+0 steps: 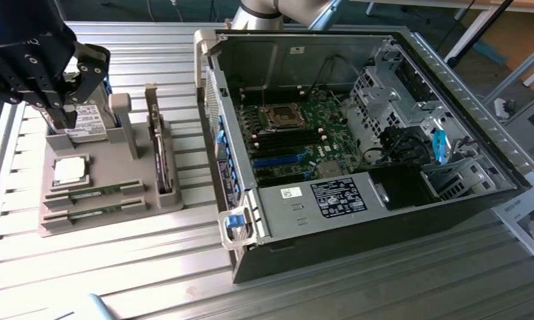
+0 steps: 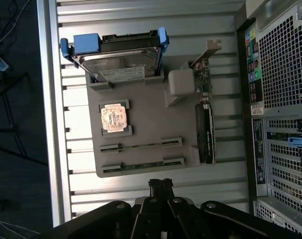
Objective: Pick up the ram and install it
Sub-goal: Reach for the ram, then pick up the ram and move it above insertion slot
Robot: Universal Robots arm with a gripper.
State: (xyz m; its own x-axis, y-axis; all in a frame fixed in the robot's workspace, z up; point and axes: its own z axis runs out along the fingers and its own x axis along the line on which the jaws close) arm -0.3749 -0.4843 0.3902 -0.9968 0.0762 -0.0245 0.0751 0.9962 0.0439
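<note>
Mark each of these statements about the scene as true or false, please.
1. Two ram sticks lie in the gray tray. True.
2. The gripper holds a ram stick. False: both sticks lie in the tray, and the gripper is by the hard drive.
3. The computer case is closed. False: its side is open and the motherboard shows.
4. The processor sits between the hard drive and the ram sticks. True.
</note>
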